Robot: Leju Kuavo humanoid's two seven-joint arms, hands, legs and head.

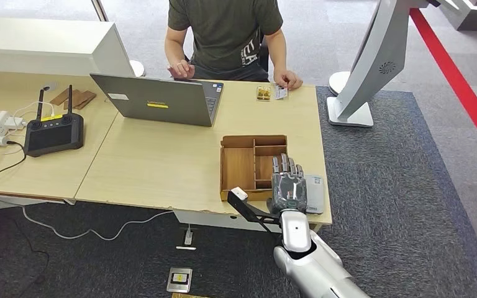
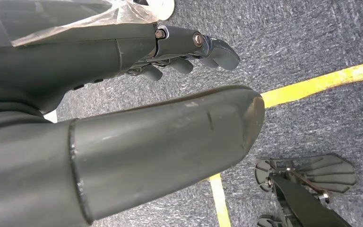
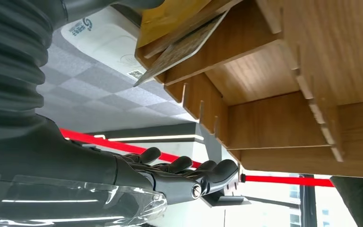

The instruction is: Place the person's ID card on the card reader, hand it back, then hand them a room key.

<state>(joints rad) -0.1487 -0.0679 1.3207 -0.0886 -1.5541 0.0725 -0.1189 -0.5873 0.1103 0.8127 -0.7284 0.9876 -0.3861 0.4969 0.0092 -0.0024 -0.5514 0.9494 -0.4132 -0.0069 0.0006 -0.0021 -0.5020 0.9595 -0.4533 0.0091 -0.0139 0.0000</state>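
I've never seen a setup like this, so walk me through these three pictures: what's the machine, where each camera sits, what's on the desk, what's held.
It is a humanoid robot at a desk, facing a seated person. The head view looks down from its body. Its right hand rests over a wooden tray beside a grey card reader, apparently holding nothing. A laptop and a black controller also lie on the desk; the person touches a card. The other pictures come from wrist cameras: the left hand hangs over carpet, empty.

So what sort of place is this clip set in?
Probably a mock reception desk in an office or lab: a person seated behind a wooden table with a laptop, a card reader, grey carpet.
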